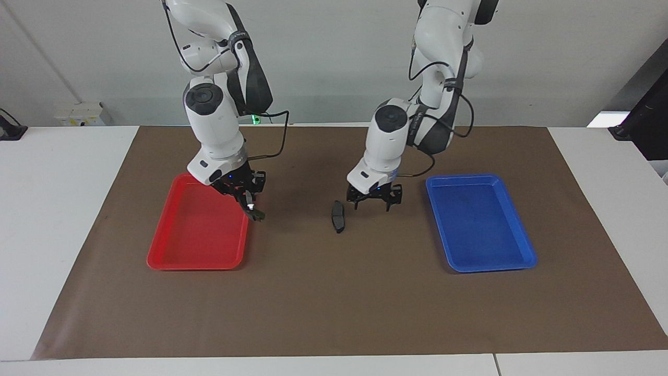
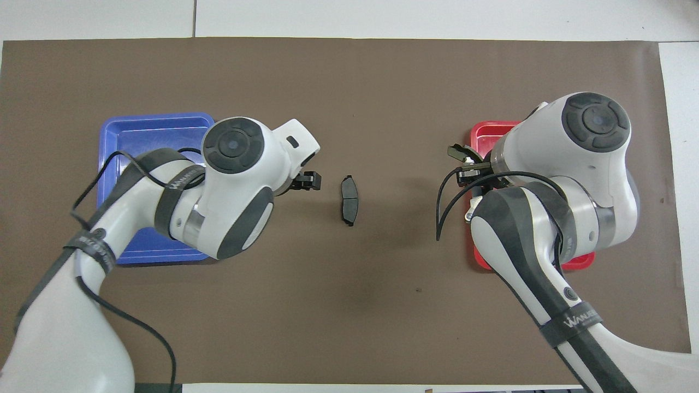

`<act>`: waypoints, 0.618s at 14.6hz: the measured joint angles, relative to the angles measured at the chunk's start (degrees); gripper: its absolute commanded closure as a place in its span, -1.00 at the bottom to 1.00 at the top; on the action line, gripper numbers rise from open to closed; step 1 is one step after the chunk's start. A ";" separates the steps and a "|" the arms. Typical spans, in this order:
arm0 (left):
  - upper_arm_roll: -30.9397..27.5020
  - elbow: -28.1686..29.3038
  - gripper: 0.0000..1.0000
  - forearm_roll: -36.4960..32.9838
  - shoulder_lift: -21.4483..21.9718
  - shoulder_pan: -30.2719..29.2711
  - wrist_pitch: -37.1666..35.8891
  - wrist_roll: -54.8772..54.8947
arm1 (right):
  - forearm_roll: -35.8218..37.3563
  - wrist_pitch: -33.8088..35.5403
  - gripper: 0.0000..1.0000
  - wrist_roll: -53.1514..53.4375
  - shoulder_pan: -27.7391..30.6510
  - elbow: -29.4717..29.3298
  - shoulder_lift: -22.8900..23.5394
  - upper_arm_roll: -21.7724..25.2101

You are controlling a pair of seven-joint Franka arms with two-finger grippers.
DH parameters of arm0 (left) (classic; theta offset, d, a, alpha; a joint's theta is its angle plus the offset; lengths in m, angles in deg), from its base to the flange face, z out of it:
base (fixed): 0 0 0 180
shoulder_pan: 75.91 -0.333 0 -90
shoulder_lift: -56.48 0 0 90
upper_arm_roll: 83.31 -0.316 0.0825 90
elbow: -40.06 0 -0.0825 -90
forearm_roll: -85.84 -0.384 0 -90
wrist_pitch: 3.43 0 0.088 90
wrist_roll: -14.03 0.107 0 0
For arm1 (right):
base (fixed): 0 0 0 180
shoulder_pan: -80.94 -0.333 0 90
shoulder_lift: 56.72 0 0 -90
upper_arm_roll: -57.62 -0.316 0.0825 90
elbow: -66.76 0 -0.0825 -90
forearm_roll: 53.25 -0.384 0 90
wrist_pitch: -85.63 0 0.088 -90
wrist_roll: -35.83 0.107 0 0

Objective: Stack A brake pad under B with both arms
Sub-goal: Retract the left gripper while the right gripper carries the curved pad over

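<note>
The A brake pad (image 1: 338, 216) (image 2: 348, 200), short, flat and dark grey, lies on the brown mat midway between the two trays. Just beside it, toward the left arm's end, my left gripper (image 1: 373, 206) (image 2: 306, 181) hangs low and open, holding nothing. My right gripper (image 1: 252, 209) (image 2: 465, 164) is over the red tray's edge that faces the table's middle. It is shut on B (image 1: 257, 214) (image 2: 457, 150), a curved dark piece with a light spot that sticks out below the fingertips. The wrist hides most of B from above.
A red tray (image 1: 198, 245) (image 2: 487, 132) lies toward the right arm's end and a blue tray (image 1: 480, 224) (image 2: 142, 131) toward the left arm's end. Neither shows anything in it. The brown mat (image 1: 334, 303) covers the table's middle.
</note>
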 measured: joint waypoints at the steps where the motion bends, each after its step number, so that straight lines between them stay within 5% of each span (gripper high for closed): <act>1: -0.09 0.65 -0.98 -0.01 2.44 -2.63 -2.37 3.00 | -0.03 -0.30 1.00 2.51 -1.52 -0.11 0.57 -0.02; 5: -0.29 1.67 -0.98 -0.01 9.17 -13.46 -7.50 14.60 | -0.05 -3.41 1.00 12.99 -9.32 -3.44 5.73 -0.17; 9: -0.31 1.65 -0.98 -0.01 12.96 -21.18 -10.98 20.02 | -0.05 -6.43 1.00 20.94 -15.18 -12.14 15.63 -0.21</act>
